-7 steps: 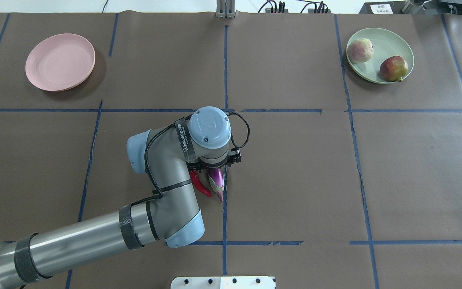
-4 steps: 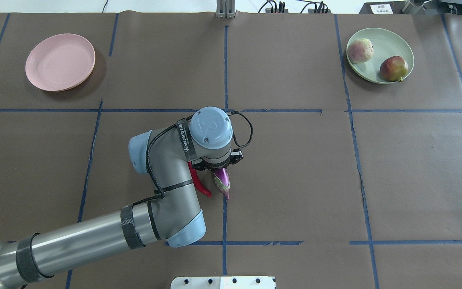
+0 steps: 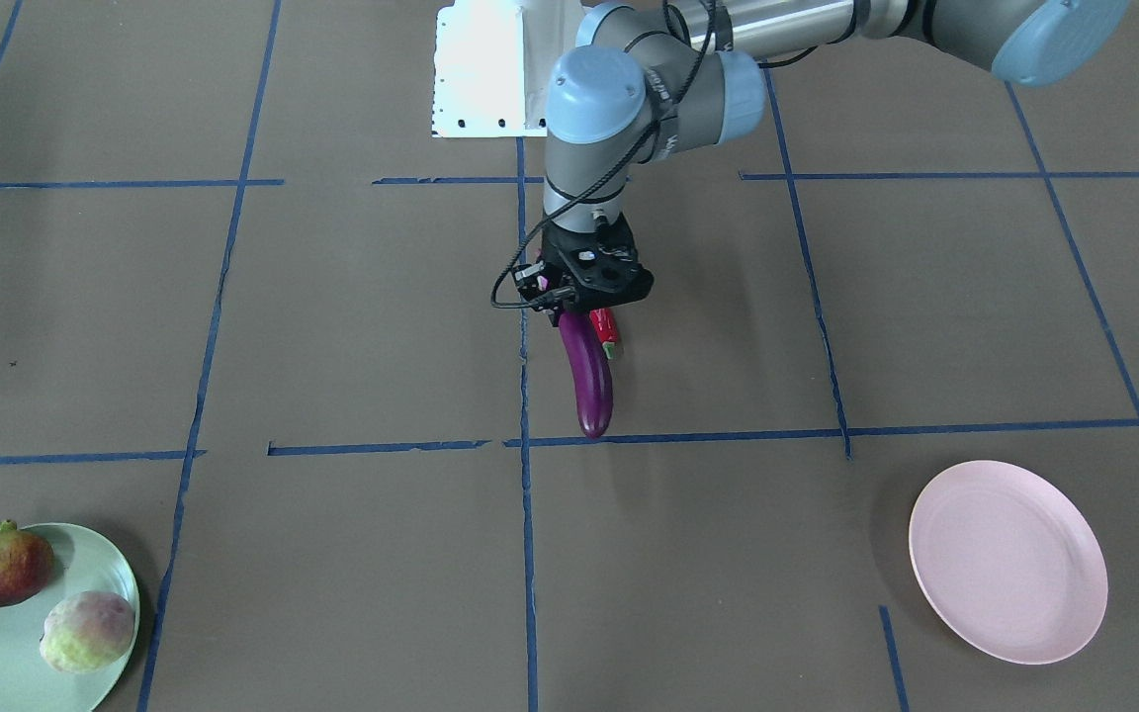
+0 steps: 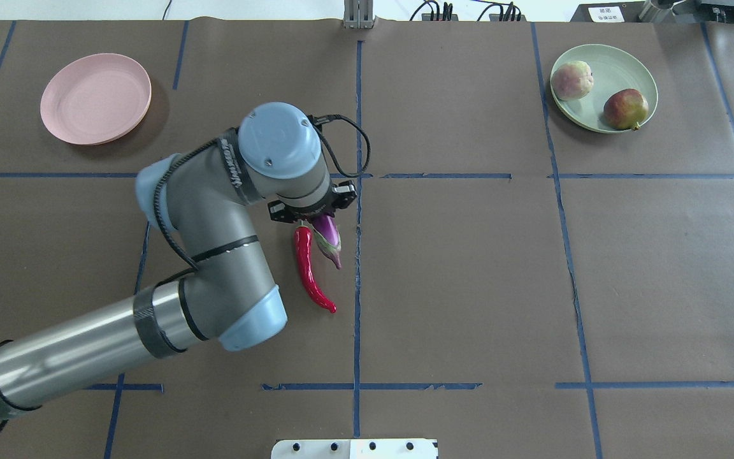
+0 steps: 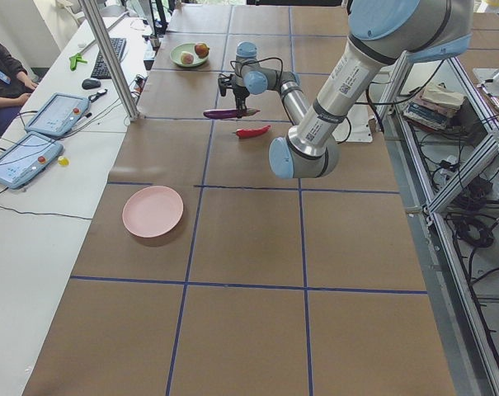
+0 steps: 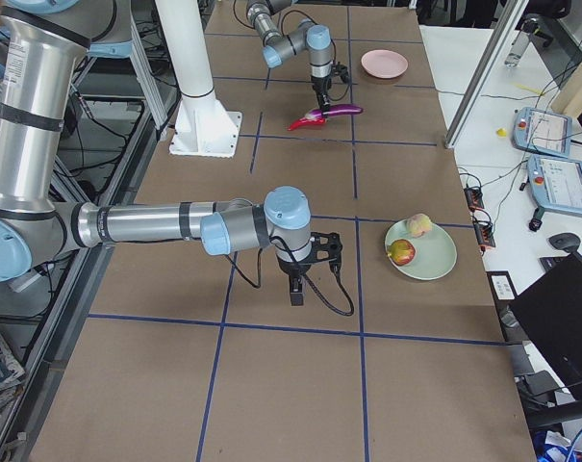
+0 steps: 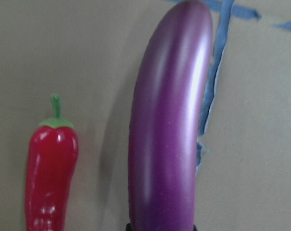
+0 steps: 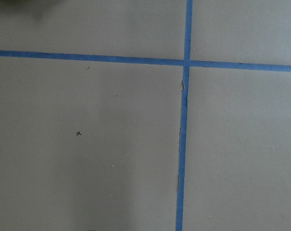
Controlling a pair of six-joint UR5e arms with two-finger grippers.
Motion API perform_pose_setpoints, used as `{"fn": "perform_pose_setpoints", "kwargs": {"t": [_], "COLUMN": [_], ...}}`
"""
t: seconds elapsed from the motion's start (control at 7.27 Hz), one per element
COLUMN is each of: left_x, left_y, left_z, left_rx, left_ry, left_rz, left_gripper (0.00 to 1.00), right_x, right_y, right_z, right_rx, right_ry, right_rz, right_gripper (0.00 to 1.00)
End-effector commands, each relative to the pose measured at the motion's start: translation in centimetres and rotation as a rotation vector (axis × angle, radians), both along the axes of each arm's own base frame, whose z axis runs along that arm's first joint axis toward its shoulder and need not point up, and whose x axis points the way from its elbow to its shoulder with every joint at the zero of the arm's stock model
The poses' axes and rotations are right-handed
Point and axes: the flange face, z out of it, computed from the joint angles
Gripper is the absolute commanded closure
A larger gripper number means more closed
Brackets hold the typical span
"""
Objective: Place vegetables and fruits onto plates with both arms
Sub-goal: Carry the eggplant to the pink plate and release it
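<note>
My left gripper (image 4: 316,220) is shut on the cap end of the purple eggplant (image 4: 327,239) and holds it off the table, body pointing away (image 3: 586,381). The left wrist view shows the eggplant (image 7: 169,134) hanging over the table. The red chili pepper (image 4: 306,268) lies on the table just beside and below it (image 7: 49,168). The pink plate (image 4: 95,97) is bare at the far left. The mint green plate (image 4: 622,54) at the far right holds the pomegranate-like fruit (image 4: 625,108) and the pale green fruit (image 4: 572,80). My right gripper (image 6: 295,294) shows only in the exterior right view, low over bare table; I cannot tell if it is open.
The white robot base (image 4: 354,448) sits at the near table edge. A metal post (image 4: 359,13) stands at the far edge. Blue tape lines cross the brown table cover. Tablets (image 5: 47,115) and an operator are beyond the far edge.
My left arm has moved toward the far left with the eggplant raised in its gripper. The chili pepper stays on the table and now shows in full.
</note>
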Motion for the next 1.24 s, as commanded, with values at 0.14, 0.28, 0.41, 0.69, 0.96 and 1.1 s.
{"fn": "perform_pose_setpoints", "kwargs": {"t": [0.14, 0.28, 0.41, 0.69, 0.96, 1.1], "left_x": [-16.3, -18.8, -21.1, -21.3, -23.6, -25.8], "left_y": [-10.9, -14.2, -16.6, -19.1, -21.1, -22.0], "left_z": [8.7, 12.4, 15.5, 26.6, 32.2, 34.6], "left_rx": [0.029, 0.076, 0.093, 0.170, 0.144, 0.131], "left_ry": [-0.046, -0.109, -0.158, -0.146, -0.160, -0.171], "left_rz": [0.059, 0.113, 0.149, 0.158, 0.134, 0.157], "left_gripper": [1.00, 1.00, 1.00, 1.00, 1.00, 1.00], "right_x": [-2.2, -2.9, -2.7, -1.8, -1.8, -1.8], "right_y": [-0.5, -0.1, 0.8, 2.6, 2.5, 2.5], "right_z": [-0.5, -2.3, -5.2, -5.3, -5.4, -5.4], "right_rx": [0.013, 0.007, -0.011, 0.009, 0.011, 0.013], "right_ry": [-0.011, -0.030, -0.035, -0.012, -0.012, -0.011], "right_rz": [-0.063, -0.084, -0.090, -0.139, -0.139, -0.139], "right_gripper": [0.00, 0.00, 0.00, 0.00, 0.00, 0.00]}}
